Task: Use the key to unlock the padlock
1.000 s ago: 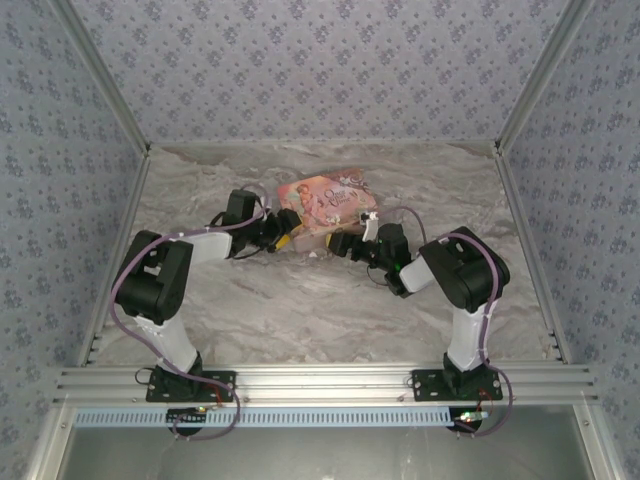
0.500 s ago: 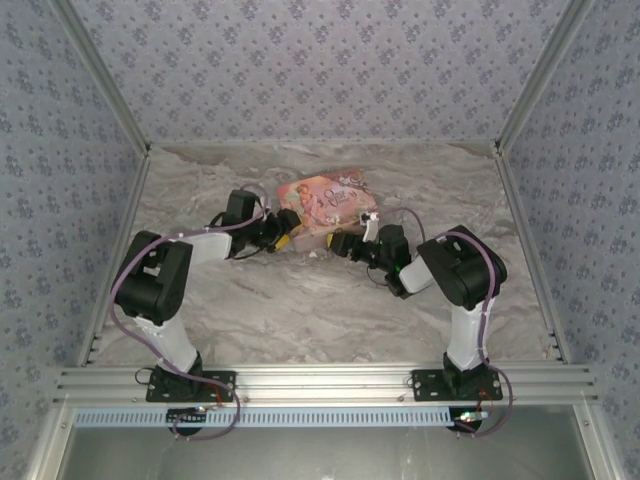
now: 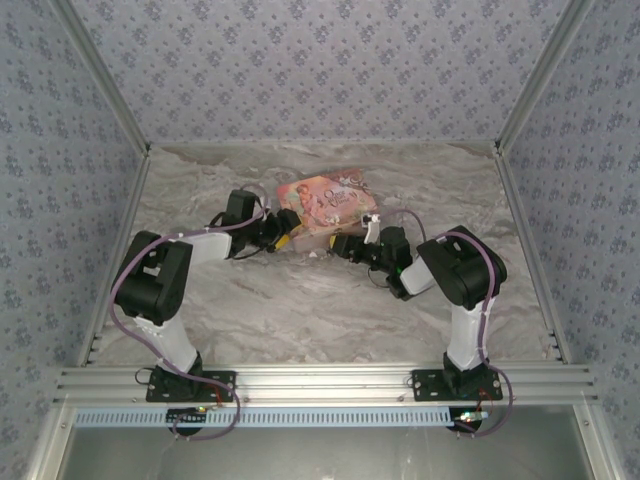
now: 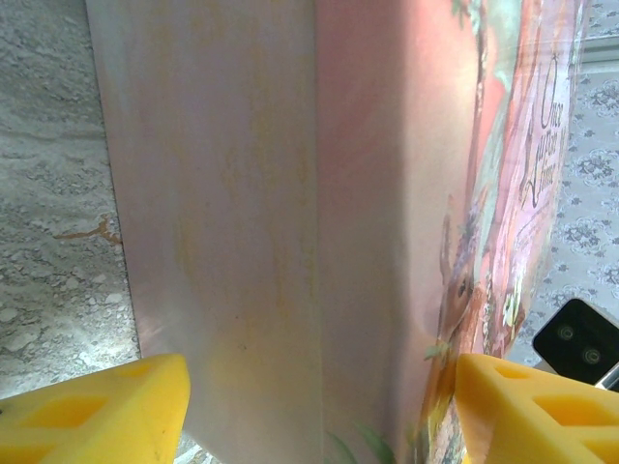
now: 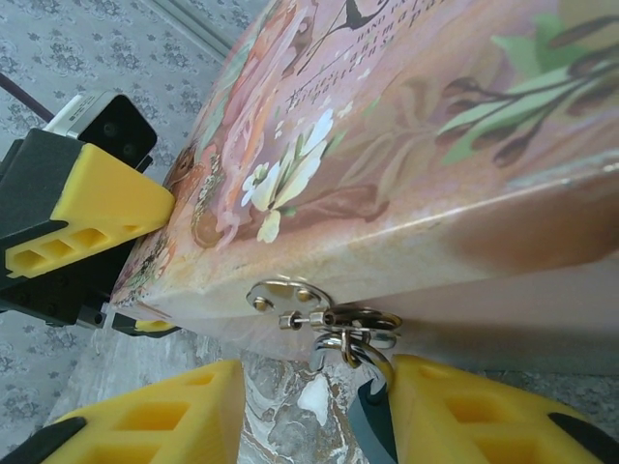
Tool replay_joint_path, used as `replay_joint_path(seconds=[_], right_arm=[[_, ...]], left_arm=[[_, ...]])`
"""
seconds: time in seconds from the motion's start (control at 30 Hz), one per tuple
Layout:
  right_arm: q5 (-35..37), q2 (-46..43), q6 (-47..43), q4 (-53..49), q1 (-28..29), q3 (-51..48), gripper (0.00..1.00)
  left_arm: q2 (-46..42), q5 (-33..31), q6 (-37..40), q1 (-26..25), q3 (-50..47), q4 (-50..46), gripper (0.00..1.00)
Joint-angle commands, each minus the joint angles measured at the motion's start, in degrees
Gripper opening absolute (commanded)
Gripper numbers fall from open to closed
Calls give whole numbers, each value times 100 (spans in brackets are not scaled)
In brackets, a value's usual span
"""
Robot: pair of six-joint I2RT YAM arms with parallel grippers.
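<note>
Grips pink box [image 4: 251,193] at its corner with left gripper [image 4: 321,372], jaws spread wide across the box. Seam between box's lid and base dead centre between the yellow fingers [image 4: 97,406]. Straight ahead of this tool, blocked by the box's pale side wall. Outboard of the finger at the view's left, bare marble table [image 4: 48,242], free room there. Outboard of the other finger, the illustrated lid face and the other arm's black wrist camera.

From the right wrist view, same left finger pressed on the lid's edge at the box's far corner.

Right gripper [image 5: 317,382] low at the box's front wall, jaws partly apart, holding nothing yet. Box's lower edge and metal hasp [image 5: 285,295] just ahead of and above the fingertips. Padlock [image 5: 370,425] hanging from the hasp by its silvery shackle [image 5: 350,348], teal body between the jaws, hard by the finger at the view's right; touching or a hair apart, cannot tell. Clear gap from padlock to the other finger, with table and a white speck [image 5: 314,398] in it.

In the top view, tools facing each other across the box's near corner, close together. Behind both, wide open table back to the bases. Enclosure walls [image 3: 330,70] well apart from either tool.
</note>
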Motion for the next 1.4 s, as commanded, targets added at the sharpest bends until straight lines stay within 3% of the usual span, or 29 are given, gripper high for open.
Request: replay_joint_path(seconds=[0.0,0.3,0.6,1.37], right_arm=[[-231,16,12,477,25,-6,41],[-157,22,45,347,14,-2,26],[-62,21,109,127,-17,40,5],[748,92,1059,637,-167,-321,0]], left_arm=[[-18,-197,134,-54,-132,-455,72],[-26,-197,134,-54,-143,-456,71],[-40,-197,133,-54,-132,-471,72],[-185,-294,82,-229,-294,-541,72]])
